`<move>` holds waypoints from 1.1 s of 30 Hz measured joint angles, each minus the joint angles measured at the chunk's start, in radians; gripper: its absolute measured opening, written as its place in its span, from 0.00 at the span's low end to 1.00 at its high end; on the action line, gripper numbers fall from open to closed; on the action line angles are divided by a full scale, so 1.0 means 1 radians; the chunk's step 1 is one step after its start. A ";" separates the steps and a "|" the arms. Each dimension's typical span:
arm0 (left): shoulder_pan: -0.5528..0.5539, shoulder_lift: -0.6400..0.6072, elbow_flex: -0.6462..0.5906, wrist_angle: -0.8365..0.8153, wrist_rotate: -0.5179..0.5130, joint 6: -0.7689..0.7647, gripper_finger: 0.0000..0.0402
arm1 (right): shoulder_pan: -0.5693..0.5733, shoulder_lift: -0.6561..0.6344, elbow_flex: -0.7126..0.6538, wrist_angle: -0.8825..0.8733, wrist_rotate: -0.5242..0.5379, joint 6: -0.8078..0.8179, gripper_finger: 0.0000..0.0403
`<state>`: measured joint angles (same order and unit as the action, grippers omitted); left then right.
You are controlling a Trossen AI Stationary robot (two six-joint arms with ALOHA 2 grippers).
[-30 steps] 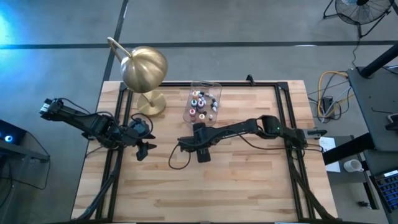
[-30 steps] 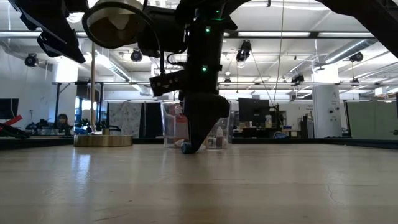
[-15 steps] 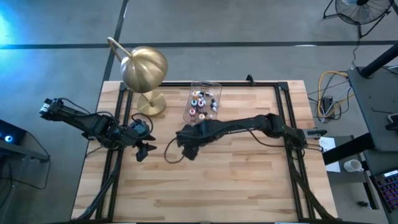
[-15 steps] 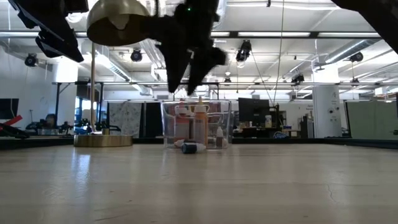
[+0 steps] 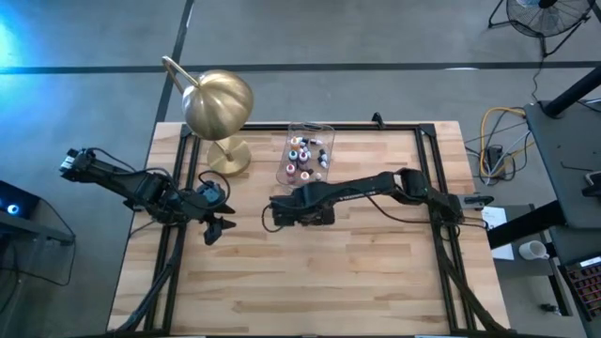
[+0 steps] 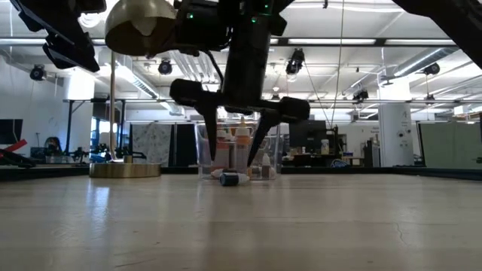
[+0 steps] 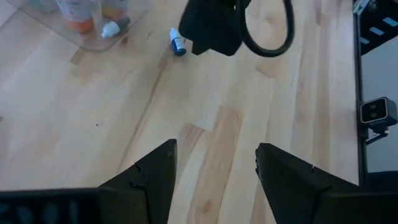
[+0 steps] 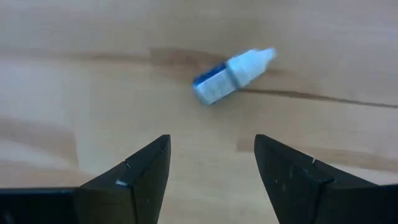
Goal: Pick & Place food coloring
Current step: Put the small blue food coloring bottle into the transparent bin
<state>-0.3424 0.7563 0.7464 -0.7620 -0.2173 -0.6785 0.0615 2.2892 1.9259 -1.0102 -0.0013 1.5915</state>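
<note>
One small food coloring bottle [image 8: 230, 78], with a blue label and a white cap, lies on its side on the wooden table. It also shows in the low view [image 6: 230, 179] and the left wrist view [image 7: 178, 42]. My right gripper [image 8: 211, 180] hangs open just above the bottle [image 6: 232, 154] with a finger on either side, touching nothing. In the high view the right gripper [image 5: 293, 216] hides the bottle. Several more bottles stand in the clear tub [image 5: 308, 153]. My left gripper [image 5: 221, 225] waits open near the table's left edge [image 7: 217, 168].
A brass dome lamp [image 5: 218, 103] stands at the far left of the table, its base [image 6: 124, 170] left of the tub [image 6: 237, 150]. The tub is just beyond the lying bottle. Bare wood stretches across the near half of the table [image 5: 329, 282].
My right gripper rose from the table beside the lying bottle and turned about. It now hangs over the bottle, its fingers showing apart where they showed as one tip before. The bottle has stayed in place.
</note>
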 joint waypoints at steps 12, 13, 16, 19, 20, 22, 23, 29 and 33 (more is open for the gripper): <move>0.000 -0.041 0.000 -0.002 0.019 -0.007 0.48 | -0.040 -0.004 -0.009 0.000 0.043 0.203 0.56; 0.000 -0.042 0.000 -0.003 0.019 -0.008 0.48 | -0.041 -0.005 -0.009 0.000 0.054 0.223 0.56; 0.000 -0.044 0.000 -0.002 0.026 -0.011 0.48 | -0.050 0.002 -0.020 0.000 0.052 0.289 0.56; -0.001 -0.045 0.000 -0.002 0.050 -0.023 0.48 | -0.059 0.012 -0.023 0.001 0.059 0.363 0.56; -0.001 -0.045 0.000 -0.002 0.055 -0.024 0.48 | -0.061 0.016 -0.023 0.003 0.062 0.382 0.56; -0.001 -0.045 0.000 -0.002 0.066 -0.025 0.48 | -0.064 0.020 -0.023 0.004 0.073 0.403 0.56; -0.001 -0.045 0.000 -0.002 0.068 -0.026 0.48 | -0.065 0.021 -0.024 0.007 0.074 0.410 0.56; -0.001 -0.045 0.000 -0.002 0.079 -0.030 0.48 | -0.059 0.023 -0.013 -0.015 0.077 0.418 0.56; -0.001 -0.045 0.000 -0.001 0.088 -0.030 0.48 | -0.051 0.016 0.020 -0.068 0.121 0.390 0.56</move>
<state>-0.3431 0.7109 0.7467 -0.7631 -0.1291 -0.7082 0.0105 2.3048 1.9454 -1.0783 0.1197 1.9817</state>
